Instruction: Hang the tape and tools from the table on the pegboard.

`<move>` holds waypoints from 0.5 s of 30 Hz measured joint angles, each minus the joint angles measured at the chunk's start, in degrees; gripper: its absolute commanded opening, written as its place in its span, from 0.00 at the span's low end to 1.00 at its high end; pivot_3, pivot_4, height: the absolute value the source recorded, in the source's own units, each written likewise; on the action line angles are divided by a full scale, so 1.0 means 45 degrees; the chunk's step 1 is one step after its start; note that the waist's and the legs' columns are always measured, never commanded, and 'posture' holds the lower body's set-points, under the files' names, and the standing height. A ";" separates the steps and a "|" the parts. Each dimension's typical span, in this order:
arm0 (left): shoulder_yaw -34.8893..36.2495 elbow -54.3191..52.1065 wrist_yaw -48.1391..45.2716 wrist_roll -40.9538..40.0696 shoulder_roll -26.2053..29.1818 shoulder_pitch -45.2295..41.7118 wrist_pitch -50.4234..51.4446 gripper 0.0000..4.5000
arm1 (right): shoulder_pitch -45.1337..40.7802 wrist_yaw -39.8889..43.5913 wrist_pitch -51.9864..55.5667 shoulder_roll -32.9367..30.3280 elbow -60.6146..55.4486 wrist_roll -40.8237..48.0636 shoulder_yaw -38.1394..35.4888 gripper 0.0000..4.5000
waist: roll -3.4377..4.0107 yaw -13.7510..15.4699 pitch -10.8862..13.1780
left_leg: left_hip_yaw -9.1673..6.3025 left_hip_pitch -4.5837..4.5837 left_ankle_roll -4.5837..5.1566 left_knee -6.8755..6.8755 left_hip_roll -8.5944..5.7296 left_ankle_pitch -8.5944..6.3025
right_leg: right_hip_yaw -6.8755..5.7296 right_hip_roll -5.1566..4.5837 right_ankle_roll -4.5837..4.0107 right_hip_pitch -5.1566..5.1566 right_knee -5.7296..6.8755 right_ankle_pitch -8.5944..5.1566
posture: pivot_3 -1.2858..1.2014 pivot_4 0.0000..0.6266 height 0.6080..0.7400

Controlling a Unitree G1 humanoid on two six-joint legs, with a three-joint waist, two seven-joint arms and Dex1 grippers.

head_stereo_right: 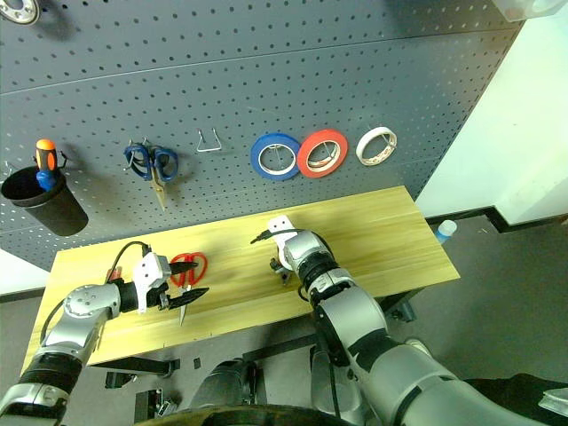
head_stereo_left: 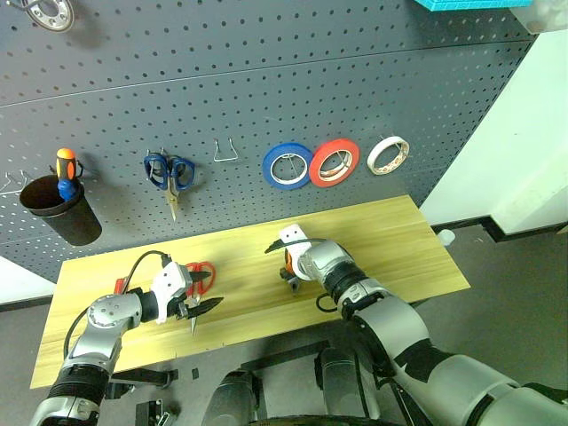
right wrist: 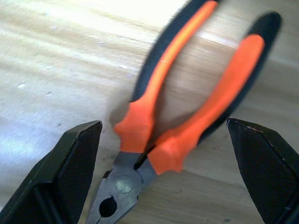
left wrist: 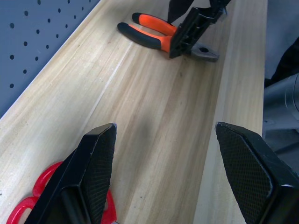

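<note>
Over the worktop (head_stereo_left: 417,235), my right fingers (right wrist: 168,168) straddle the pliers (right wrist: 187,112), spread wide for pinching; left fingers (left wrist: 180,158) spread idle, scissors (head_stereo_left: 201,272) at nine o'clock.

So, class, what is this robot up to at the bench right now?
It is tidying tools onto the pegboard. The right pincer hangs open over the orange-and-black pliers, which lie flat on the table, one finger on each side, not yet gripping. The left pincer is open beside the red scissors, also on the table. The whitish tape already hangs on the board.
</note>
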 measured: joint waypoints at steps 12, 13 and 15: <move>0.0058 -0.0160 0.0166 0.0001 -0.0225 -0.0001 0.0000 0.79 | 0.1202 0.1080 0.1152 -0.1387 -0.2097 -0.0396 0.0888 0.99 | -0.0001 0.0012 -0.0001 | 0.0004 0.0002 0.0000 0.0000 0.0002 0.0000 | 0.0005 0.0002 0.0002 0.0001 0.0000 -0.0001 | 0.48 0.19 1.00; 0.0058 -0.0160 0.0168 0.0001 -0.0225 -0.0001 0.0001 0.79 | 0.1245 0.1090 0.1196 -0.1425 -0.2197 -0.0397 0.0887 0.99 | -0.0001 0.0015 -0.0001 | 0.0003 0.0002 0.0000 0.0000 0.0002 0.0000 | 0.0006 0.0002 0.0002 0.0001 0.0000 -0.0001 | 0.48 0.19 1.00; 0.0058 -0.0162 0.0171 0.0001 -0.0228 -0.0001 0.0005 0.79 | 0.1291 0.1186 0.1228 -0.1440 -0.2313 -0.0394 0.0896 0.99 | -0.0002 0.0016 -0.0001 | 0.0004 0.0001 0.0000 0.0001 0.0002 0.0000 | 0.0007 0.0002 0.0002 0.0001 -0.0001 -0.0001 | 0.48 0.19 1.00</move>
